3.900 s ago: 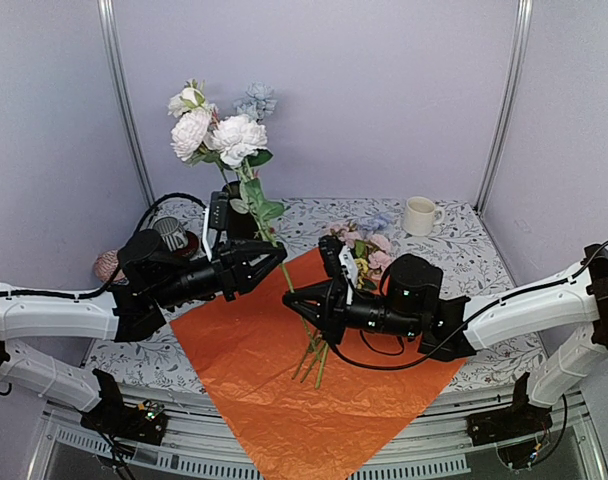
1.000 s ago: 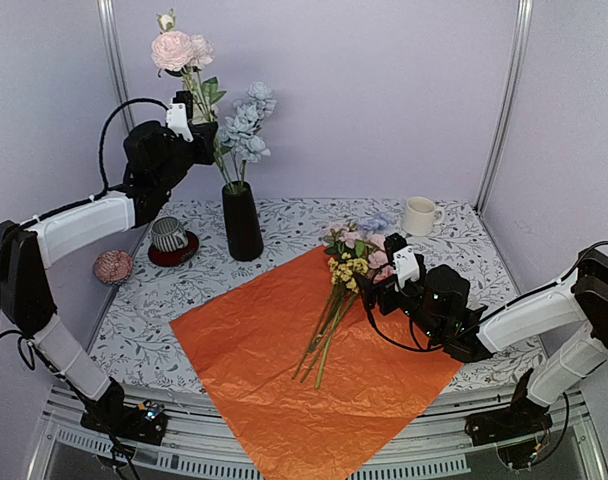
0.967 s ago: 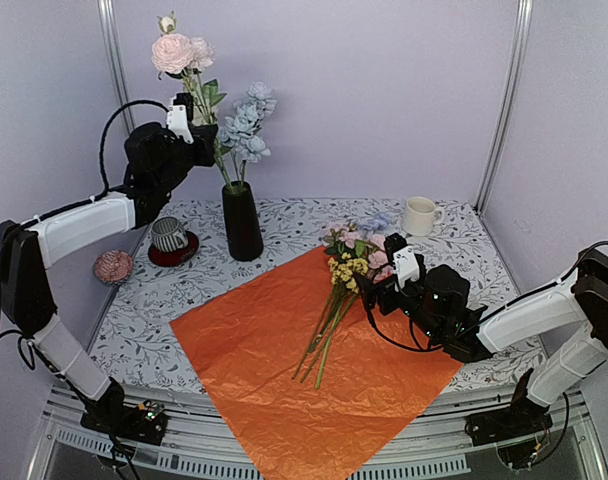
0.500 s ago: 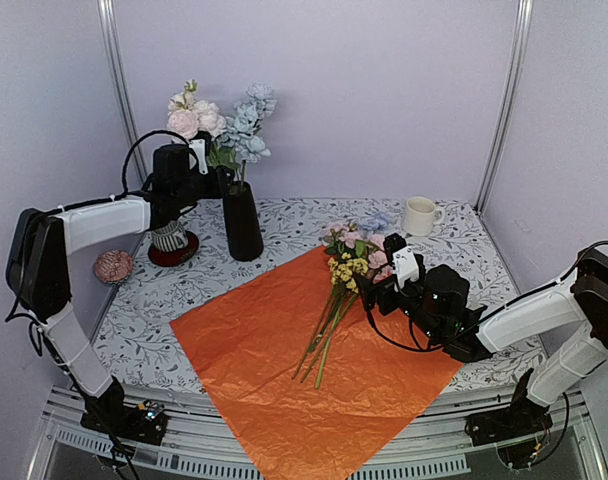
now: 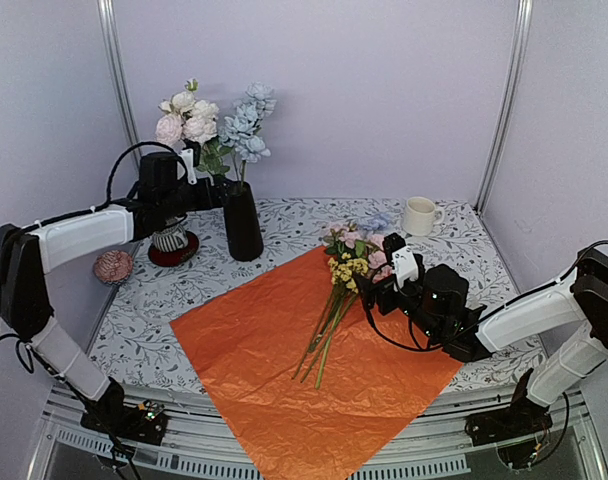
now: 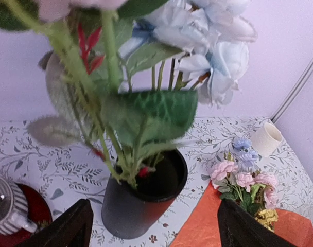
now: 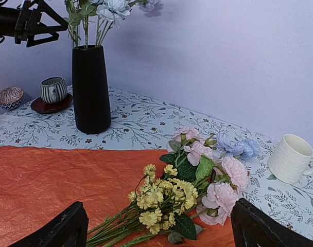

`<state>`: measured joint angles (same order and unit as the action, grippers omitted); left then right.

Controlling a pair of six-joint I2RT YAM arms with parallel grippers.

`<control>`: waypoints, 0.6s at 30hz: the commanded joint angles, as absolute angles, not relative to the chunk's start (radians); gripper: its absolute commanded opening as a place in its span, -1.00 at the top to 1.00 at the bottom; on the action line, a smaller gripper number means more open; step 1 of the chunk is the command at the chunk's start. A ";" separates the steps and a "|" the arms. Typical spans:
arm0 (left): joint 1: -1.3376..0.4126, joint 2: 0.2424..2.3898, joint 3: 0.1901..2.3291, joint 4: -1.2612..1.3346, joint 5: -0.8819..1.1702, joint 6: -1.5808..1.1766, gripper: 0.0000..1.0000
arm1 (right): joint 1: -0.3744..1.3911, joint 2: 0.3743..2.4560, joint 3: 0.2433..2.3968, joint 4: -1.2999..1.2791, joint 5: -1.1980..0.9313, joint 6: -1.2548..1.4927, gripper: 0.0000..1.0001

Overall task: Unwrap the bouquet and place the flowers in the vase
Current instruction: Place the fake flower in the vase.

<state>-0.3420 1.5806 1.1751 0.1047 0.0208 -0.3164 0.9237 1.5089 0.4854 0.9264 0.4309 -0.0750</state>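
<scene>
Now 1 vase (image 5: 242,222) holds maybe 2 stems (image 6: 111,67); 1 bunch (image 7: 169,198) lies loose; left gripper (image 6: 151,218), right gripper (image 7: 159,221) gape empty.

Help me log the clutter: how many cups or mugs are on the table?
2. A white mug stands far right, beyond the orange paper; a striped cup sits on a red saucer left of the black vase. None seems hidden.
</scene>
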 commanded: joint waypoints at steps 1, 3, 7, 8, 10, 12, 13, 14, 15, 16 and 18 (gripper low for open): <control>-0.330 1.501 1.096 0.086 0.063 -0.340 -0.84 | 0.925 1.524 0.513 0.917 0.419 -0.069 -0.98; -0.330 1.457 1.063 0.075 0.064 -0.343 -0.91 | 0.926 1.525 0.515 0.915 0.418 -0.069 -0.97; -0.331 1.353 0.988 0.045 0.087 -0.364 -0.96 | 0.925 1.523 0.515 0.911 0.418 -0.069 -0.98; -0.332 1.318 0.960 0.045 0.089 -0.372 -0.96 | 0.925 1.524 0.515 0.910 0.419 -0.068 -0.98; -0.331 1.250 0.906 0.042 0.091 -0.379 -0.96 | 0.925 1.525 0.516 0.910 0.420 -0.069 -0.98; -0.332 1.192 0.865 0.023 0.095 -0.383 -0.96 | 0.926 1.527 0.517 0.910 0.421 -0.068 -0.98; -0.331 1.167 0.847 0.010 0.100 -0.382 -0.96 | 0.926 1.530 0.520 0.910 0.419 -0.068 -0.98; -0.331 1.149 0.833 -0.003 0.108 -0.381 -0.96 | 0.926 1.531 0.520 0.909 0.418 -0.068 -0.98; -0.332 1.132 0.820 -0.018 0.113 -0.381 -0.96 | 0.925 1.532 0.522 0.907 0.416 -0.066 -0.98; -0.331 1.118 0.805 -0.030 0.118 -0.379 -0.96 | 0.925 1.532 0.521 0.907 0.415 -0.064 -0.98; -0.332 1.091 0.770 -0.047 0.124 -0.377 -0.96 | 0.926 1.533 0.523 0.906 0.412 -0.062 -0.98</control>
<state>-0.3420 1.1297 0.8303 0.0204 0.0948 -0.3714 0.9237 1.5162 0.5007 0.9134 0.4305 -0.0746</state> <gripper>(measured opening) 0.981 0.988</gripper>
